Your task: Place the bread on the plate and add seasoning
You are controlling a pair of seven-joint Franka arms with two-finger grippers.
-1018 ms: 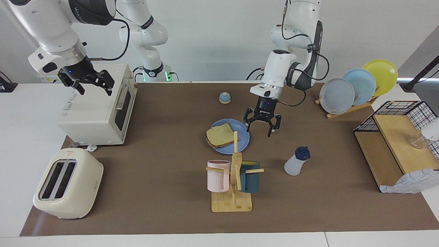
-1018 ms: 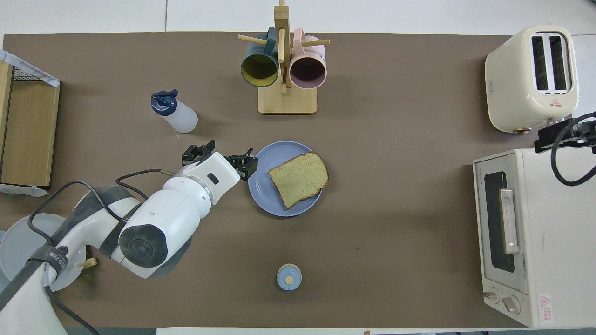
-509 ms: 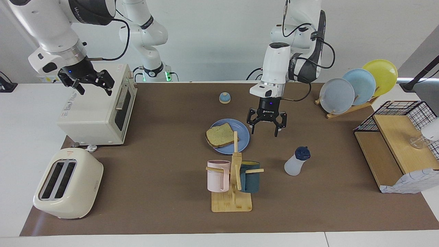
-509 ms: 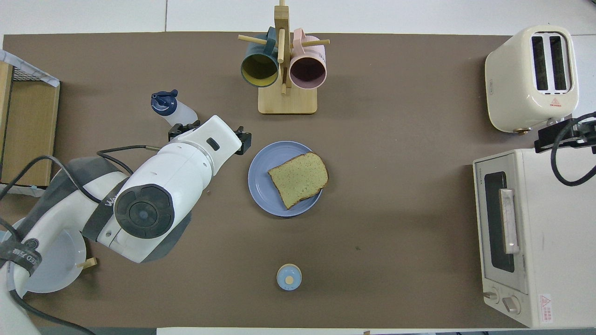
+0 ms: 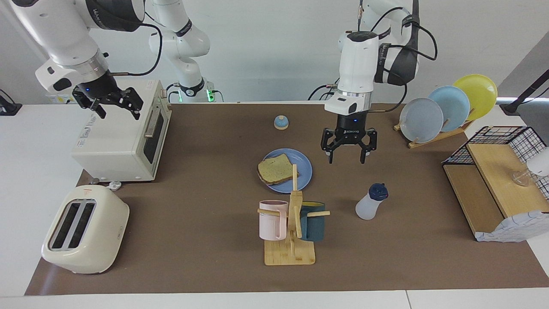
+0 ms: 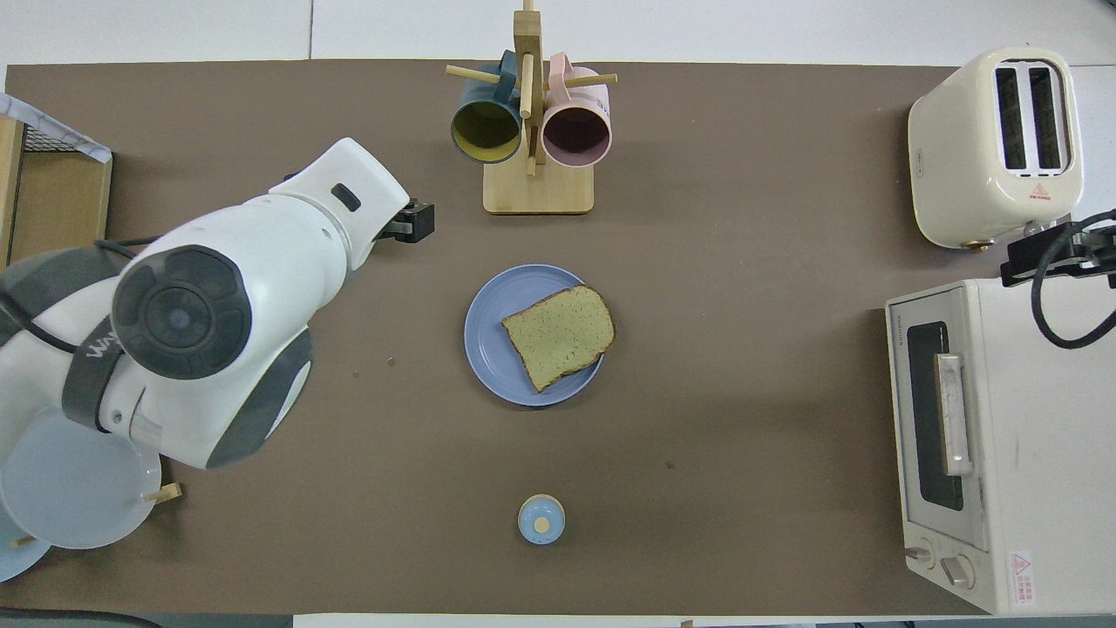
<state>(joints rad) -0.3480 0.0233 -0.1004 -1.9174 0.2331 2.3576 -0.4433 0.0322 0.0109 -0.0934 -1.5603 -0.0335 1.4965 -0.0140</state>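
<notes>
Jaws wide, left gripper [image 5: 348,153] above mat, nothing held.

From overhead, we cannot see the seasoning [image 5: 371,201] at all, since the left arm's wrist [image 6: 288,235] covers it, and only one dark finger [image 6: 412,220] of the left gripper [image 5: 347,159] pokes out past that wrist. The mug rack [image 6: 534,122] is cut by that view's top edge, and the oven [image 6: 994,436] and basket [image 6: 54,235] run off its sides. In the facing view the rack's post [image 5: 295,189] hides part of the plate [image 5: 302,163] and a corner of the bread [image 5: 274,169].
</notes>
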